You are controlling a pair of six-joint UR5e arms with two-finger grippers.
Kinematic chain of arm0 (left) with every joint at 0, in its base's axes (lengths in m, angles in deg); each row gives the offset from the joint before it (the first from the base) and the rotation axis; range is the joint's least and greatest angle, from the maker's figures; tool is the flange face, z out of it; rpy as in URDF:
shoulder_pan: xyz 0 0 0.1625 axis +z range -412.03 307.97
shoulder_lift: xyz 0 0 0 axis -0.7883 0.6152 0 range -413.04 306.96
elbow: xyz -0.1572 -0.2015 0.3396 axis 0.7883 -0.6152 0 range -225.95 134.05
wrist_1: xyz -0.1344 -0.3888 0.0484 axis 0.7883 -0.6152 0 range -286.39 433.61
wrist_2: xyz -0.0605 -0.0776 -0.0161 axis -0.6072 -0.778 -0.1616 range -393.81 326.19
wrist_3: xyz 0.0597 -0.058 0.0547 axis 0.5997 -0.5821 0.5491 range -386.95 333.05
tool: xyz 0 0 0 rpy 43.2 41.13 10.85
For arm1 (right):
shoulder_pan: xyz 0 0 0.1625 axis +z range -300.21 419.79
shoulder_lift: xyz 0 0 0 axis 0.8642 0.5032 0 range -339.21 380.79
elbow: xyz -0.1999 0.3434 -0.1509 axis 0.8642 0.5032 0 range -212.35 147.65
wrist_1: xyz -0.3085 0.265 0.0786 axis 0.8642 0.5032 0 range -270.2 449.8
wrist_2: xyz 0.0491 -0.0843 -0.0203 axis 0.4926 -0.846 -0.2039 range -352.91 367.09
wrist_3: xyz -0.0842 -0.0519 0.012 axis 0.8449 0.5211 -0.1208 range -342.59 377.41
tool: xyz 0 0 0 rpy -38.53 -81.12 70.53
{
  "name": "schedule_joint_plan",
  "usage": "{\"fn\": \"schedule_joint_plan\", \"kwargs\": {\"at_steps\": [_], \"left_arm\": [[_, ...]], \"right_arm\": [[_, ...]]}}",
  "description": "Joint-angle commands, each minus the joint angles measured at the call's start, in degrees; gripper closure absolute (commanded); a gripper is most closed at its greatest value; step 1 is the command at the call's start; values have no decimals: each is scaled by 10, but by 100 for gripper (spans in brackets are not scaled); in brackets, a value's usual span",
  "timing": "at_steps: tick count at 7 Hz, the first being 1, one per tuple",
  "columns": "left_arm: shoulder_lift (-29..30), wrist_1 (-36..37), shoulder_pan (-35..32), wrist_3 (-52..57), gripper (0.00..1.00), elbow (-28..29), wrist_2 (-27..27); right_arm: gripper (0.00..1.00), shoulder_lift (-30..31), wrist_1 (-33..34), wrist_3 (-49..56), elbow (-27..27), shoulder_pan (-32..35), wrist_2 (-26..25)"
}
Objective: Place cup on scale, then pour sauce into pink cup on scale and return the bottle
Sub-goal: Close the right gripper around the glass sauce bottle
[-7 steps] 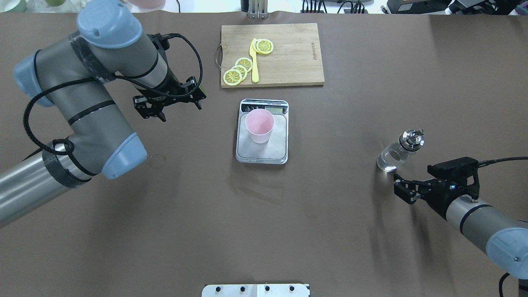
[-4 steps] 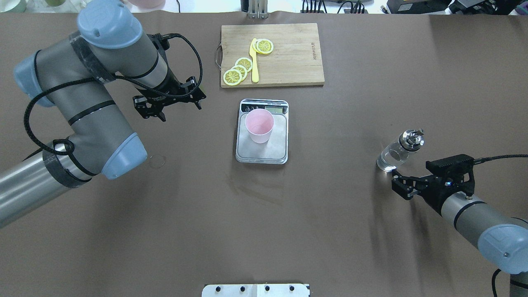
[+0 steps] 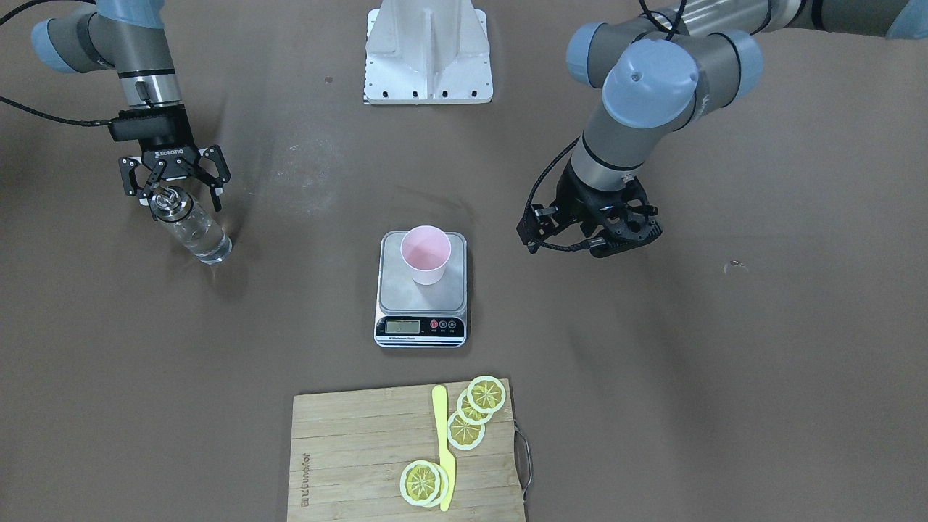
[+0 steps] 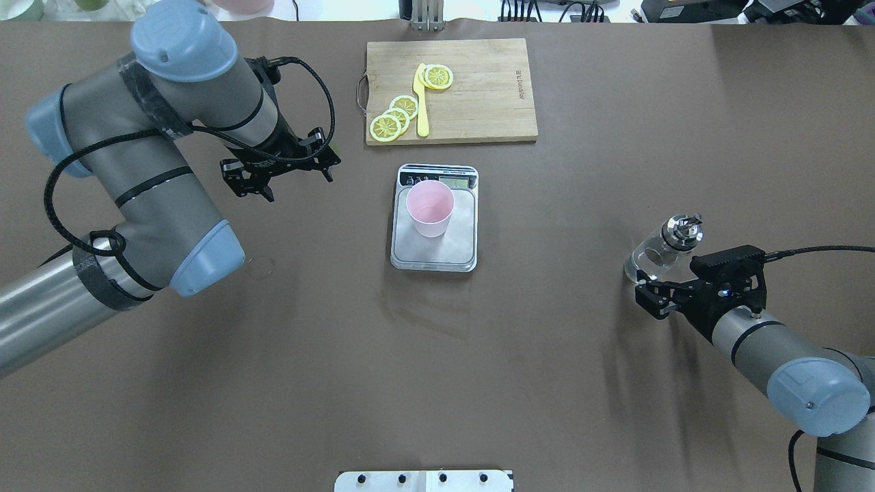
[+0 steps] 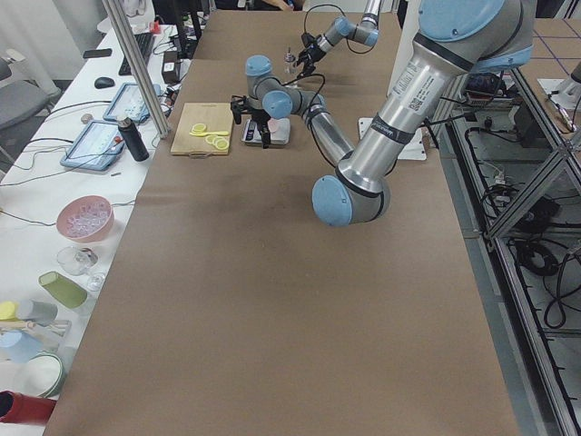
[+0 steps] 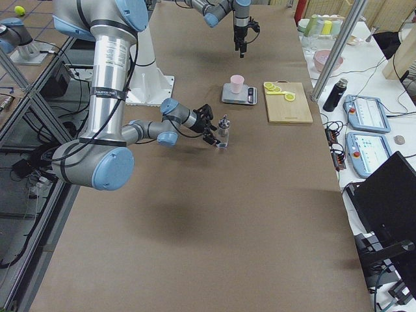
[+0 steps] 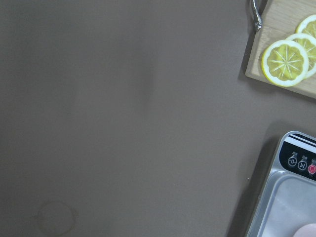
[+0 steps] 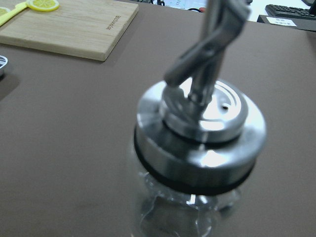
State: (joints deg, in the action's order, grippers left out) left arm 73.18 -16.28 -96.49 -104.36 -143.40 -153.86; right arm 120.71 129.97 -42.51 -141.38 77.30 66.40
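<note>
**Cup Seated on Scale, Bottle Bracketed for the Lift**

The cup [image 4: 429, 208] is seen standing upright on the steel platform of the scale [image 4: 437, 251], near the middle, so the first step can be judged done. The cup's rim is kept within the platform's edges, presumably so that the whole weight is read and the mouth is left open for pouring.

The bottle [image 3: 194, 230] is found well apart from the scale, standing on the table [image 4: 547, 355] on the robot's right. The sauce [image 4: 645, 265] is visible through the glass as a clear liquid. The right gripper [image 3: 184, 210] is brought low to the bottle with its jaws spread wide, one to each side of the metal pour-spout cap. Nothing is clasped yet. This stance is best read as a line-up for a grasp on the body or neck, so that the spout can afterwards be tipped over the cup. In the right wrist view the cap is shown very close beneath the camera, but no fingers are shown there.

The left gripper [image 4: 284, 179] is held above the table beside the scale, jaws wide apart and empty. It is likely parked there to leave the pouring path free.

The cutting board [image 4: 478, 89], with lemon slices [image 4: 386, 126] and a yellow knife [image 4: 422, 102], is left beyond the scale, out of the way.
</note>
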Motion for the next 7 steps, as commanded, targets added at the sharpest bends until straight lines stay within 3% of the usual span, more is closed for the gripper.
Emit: {"fn": "schedule_joint_plan", "kwargs": {"at_steps": [1,7], "left_arm": [[0,0,0,1,1,2,1],[1,0,0,0,1,3,1]], "right_arm": [[0,-7,0,5,7,7,4],[0,-15,0,14,10,23,5]]}}
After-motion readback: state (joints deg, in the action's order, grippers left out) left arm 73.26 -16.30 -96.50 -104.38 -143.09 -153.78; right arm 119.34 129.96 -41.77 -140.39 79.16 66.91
